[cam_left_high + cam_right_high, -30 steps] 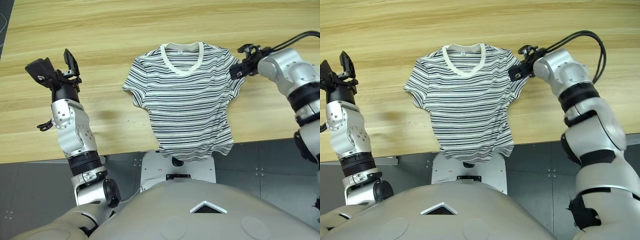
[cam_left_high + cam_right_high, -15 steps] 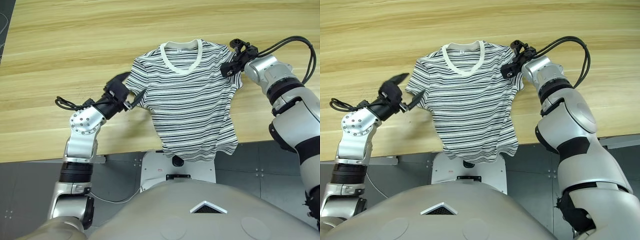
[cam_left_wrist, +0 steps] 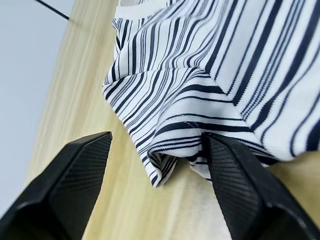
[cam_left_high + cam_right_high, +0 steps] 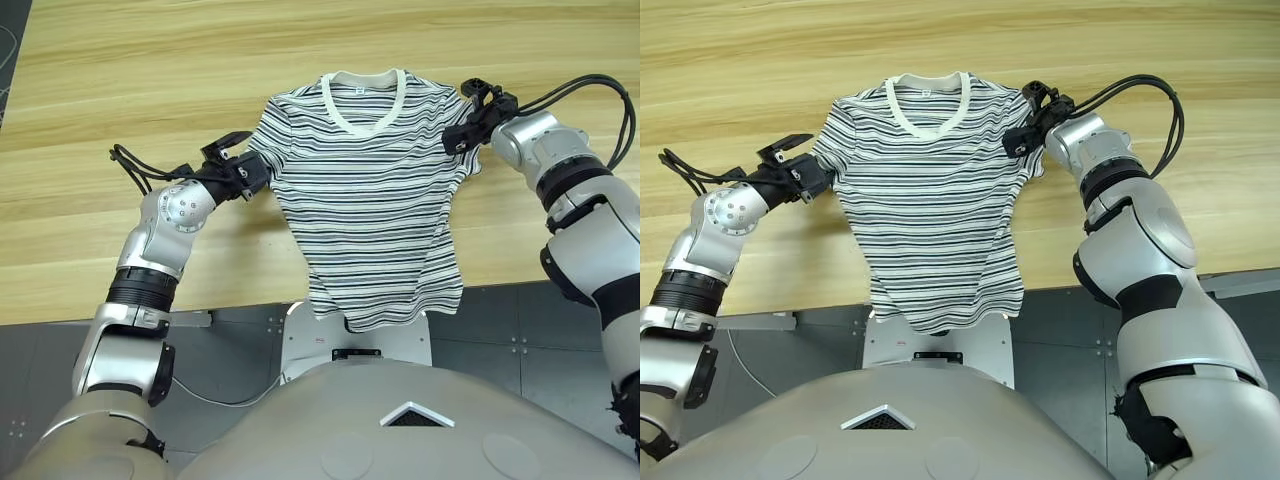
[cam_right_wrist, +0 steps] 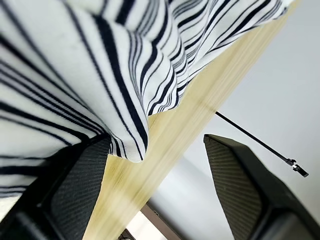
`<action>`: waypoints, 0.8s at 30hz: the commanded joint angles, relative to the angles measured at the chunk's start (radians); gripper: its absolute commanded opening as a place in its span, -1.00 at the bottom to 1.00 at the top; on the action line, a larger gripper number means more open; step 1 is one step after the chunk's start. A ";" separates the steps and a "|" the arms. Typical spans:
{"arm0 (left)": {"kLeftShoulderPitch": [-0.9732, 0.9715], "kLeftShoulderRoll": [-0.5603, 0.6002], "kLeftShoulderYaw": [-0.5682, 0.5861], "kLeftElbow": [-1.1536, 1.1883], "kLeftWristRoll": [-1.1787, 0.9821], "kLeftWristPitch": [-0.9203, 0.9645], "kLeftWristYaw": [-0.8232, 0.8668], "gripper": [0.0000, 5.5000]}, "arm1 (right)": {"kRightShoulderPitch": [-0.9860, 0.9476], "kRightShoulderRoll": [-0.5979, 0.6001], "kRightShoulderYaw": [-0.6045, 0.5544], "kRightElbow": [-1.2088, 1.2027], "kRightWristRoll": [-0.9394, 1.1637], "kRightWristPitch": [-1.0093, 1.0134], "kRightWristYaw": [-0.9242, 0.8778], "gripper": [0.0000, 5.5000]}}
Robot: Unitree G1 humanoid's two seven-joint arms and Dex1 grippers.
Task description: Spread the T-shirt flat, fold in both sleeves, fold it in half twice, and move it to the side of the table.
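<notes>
A black-and-white striped T-shirt [image 4: 370, 190] lies front up on the wooden table [image 4: 150, 60], collar at the far side. Its hem [image 4: 380, 310] hangs over the near edge. My left gripper [image 4: 250, 165] is at the left sleeve [image 3: 165, 125]. It is open, with the sleeve's hem between its spread fingers [image 3: 75, 180] and one finger against the cloth. My right gripper [image 4: 462, 130] sits at the right sleeve [image 5: 100, 65], also open, with the cloth draped over one finger [image 5: 75, 190].
Bare wood stretches to both sides of the shirt and beyond the collar. The table's near edge [image 4: 560, 285] runs beneath my arms, with grey floor [image 4: 520, 360] below it. A thin black cable [image 4: 5, 40] lies off the far left corner.
My left arm swung in from the far left, where it stood raised, to the left sleeve. The right gripper crept inward along the right shoulder. The shirt slid slightly away and its body stayed about as wide.
</notes>
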 commanded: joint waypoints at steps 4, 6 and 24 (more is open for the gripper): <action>-0.187 -0.053 -0.077 0.266 0.089 -0.052 0.090 0.22 | 0.005 0.025 0.038 0.031 -0.038 0.036 -0.101 0.26; -0.250 -0.079 -0.092 0.360 0.110 -0.068 0.147 0.22 | -0.009 0.030 0.056 0.038 -0.062 0.066 -0.158 0.26; 0.199 0.187 0.174 -0.426 -0.487 -0.100 -0.338 0.22 | 0.302 -0.124 -0.321 -0.516 0.733 -0.319 0.346 0.26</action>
